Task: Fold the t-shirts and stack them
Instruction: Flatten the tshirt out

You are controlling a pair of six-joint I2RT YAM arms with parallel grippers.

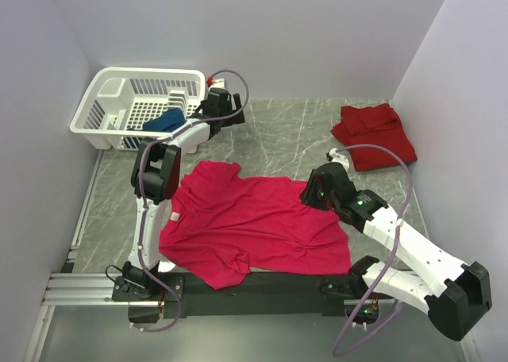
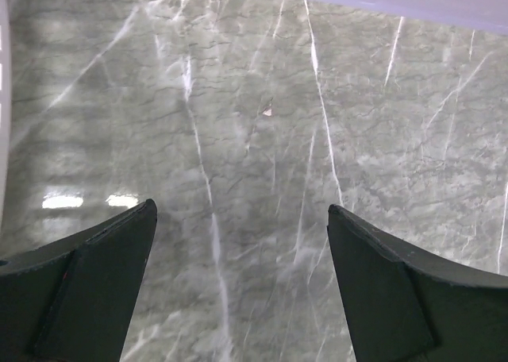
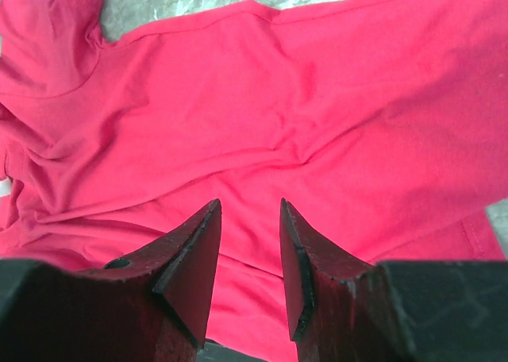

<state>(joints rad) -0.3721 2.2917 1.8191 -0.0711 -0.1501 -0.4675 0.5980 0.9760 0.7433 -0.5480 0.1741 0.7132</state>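
A magenta t-shirt (image 1: pixel 254 223) lies spread out in the middle of the table, with some wrinkles, and fills the right wrist view (image 3: pixel 262 100). A darker red t-shirt (image 1: pixel 373 133) lies folded at the back right. A dark blue t-shirt (image 1: pixel 164 122) sits inside the white basket. My right gripper (image 1: pixel 311 191) hovers over the magenta shirt's right side; its jaws (image 3: pixel 250 207) stand partly open with nothing between them. My left gripper (image 1: pixel 225 100) is at the back beside the basket, wide open (image 2: pixel 242 211) over bare marble.
The white lattice basket (image 1: pixel 111 88) stands at the back left, close to the left gripper. Walls close in the table at the back and on both sides. A black rail (image 1: pixel 262 284) runs along the near edge between the arm bases.
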